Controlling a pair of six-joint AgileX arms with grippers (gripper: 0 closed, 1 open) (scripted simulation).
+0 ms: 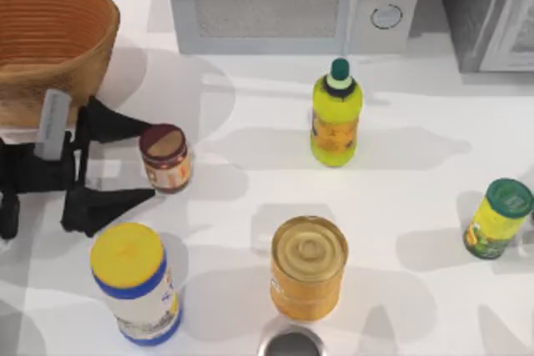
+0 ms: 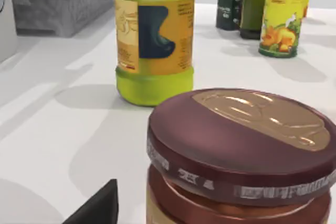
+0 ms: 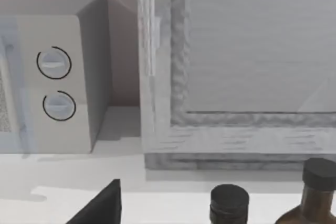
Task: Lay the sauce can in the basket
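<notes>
Spread wide on the left side of the worktop (image 1: 250,164), the left gripper (image 1: 138,160) had its two black wedge-shaped fingers (image 1: 113,122) released, one on either side of the sauce can (image 1: 165,157), neither visibly touching it. That can stood upright, its long axis vertical and its round maroon-brown top facing up, just right of the finger tips and near the basket (image 1: 58,39). The basket, an oval of tan coiled wicker with ribbed walls, sat at the far-left corner.

From above, a yellow-lidded white canister (image 1: 136,283) and a ribbed golden tin can (image 1: 308,267) stood on the near side, with a yellow bottle (image 1: 335,114) and a green-lidded can (image 1: 497,218) farther right, and a grey microwave (image 1: 292,2) behind.

Seen from the left wrist, the sauce can's glossy lid (image 2: 241,140) loomed close, with lettering round its rim and a golden sheen across it, detail the top view lacked.

One dark finger tip (image 3: 97,208) of the right gripper showed in the right wrist view; whether it was released I cannot tell.
</notes>
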